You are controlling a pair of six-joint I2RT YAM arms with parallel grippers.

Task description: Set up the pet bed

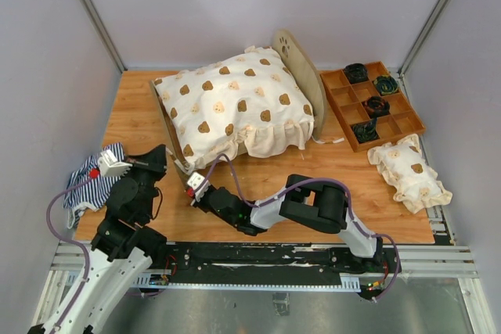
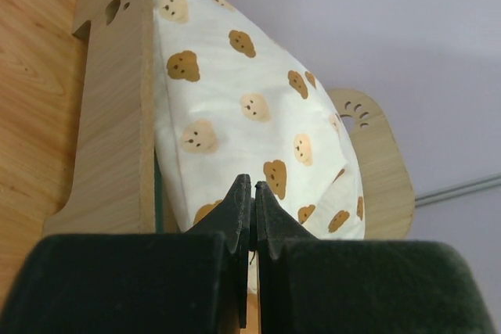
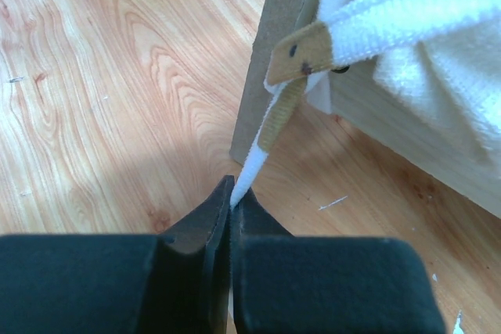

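The table (image 1: 141,127) carried the pet bed (image 1: 296,59) at its far middle, draped with a dog-print cover (image 1: 235,103). Your left gripper (image 2: 252,193) sat clenched at the bed's near end, holding the end of a white tie. Your right gripper (image 3: 231,193) was clamped on the cover's white tie (image 3: 270,127) at the bed's near corner. Judgement: you should draw that tie gently and in line with the bed, since a sharp tug could shift it.

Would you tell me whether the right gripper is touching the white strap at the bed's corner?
Touching. The right wrist view shows the right gripper shut on the white strap, pinched between its tips.
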